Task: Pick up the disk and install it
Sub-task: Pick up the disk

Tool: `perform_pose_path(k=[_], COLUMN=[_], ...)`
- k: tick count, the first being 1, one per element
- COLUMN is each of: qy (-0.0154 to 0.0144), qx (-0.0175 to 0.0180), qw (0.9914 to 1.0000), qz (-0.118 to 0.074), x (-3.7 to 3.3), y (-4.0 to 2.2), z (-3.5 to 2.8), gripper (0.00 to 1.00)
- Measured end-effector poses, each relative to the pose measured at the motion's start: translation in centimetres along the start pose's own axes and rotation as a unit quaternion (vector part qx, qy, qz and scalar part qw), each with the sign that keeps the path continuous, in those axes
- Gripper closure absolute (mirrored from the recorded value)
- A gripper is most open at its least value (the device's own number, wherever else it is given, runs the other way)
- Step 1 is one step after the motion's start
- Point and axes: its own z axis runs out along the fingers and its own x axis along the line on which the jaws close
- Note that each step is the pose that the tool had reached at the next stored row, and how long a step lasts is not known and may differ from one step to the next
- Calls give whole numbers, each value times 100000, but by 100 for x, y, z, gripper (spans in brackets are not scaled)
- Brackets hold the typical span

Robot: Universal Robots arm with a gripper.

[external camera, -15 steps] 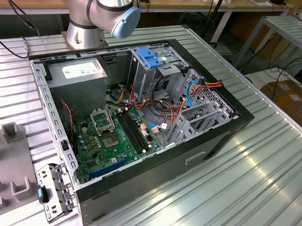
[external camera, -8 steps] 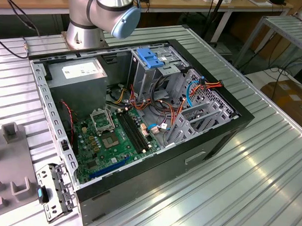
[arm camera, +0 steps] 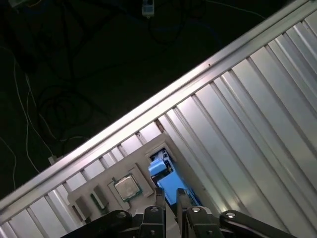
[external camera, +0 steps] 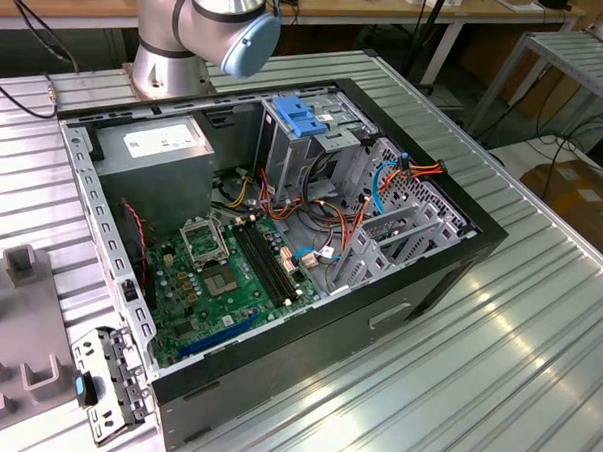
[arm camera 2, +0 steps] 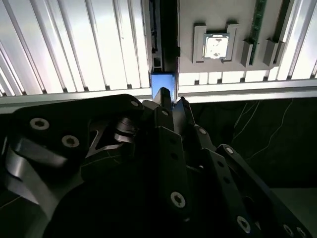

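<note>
Gripper (arm camera: pixel 169 197) fingers narrowly apart, poised at blue-railed silver metal disk (arm camera: pixel 172 187) standing edgewise in grey fixture plate (arm camera 2: pixel 213 15); centre on rail, close squarely, avoid tilt.

- Exterior view: bright, even light from above. The ribbed worktop (external camera: pixel 536 346) carries soft white streaks of glare, and the inside of the computer case (external camera: pixel 306 361) sits in mild shadow.
- Second wrist view: the worktop slats burn out to white, and the end effector (arm camera 2: pixel 172 98) is near-black against them.
- First wrist view: the floor (arm camera: pixel 74 64) is dim and the slats gleam.
</note>
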Motion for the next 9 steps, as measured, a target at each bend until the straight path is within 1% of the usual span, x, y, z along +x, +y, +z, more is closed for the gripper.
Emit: perform_pose_path(k=[1,2,3,4,6,7,8,9], qy=[-75,-173,-258,-278,-251,-226,-205,-202], qx=[120,336,554,654,709,733,738,743], qw=[99999,99991,99960,99912,99823,99757,99714,99704], qz=[-318,-1279,-2759,-4129,-5896,-6925,-7518,-7653], x=[-5,-8,-9,-10,-10,-10,-10,-10], y=[3,4,5,4,4,4,4,4], z=[8,19,33,43,56,63,63,63], gripper=[75,69,69,69,69,69,69,69])
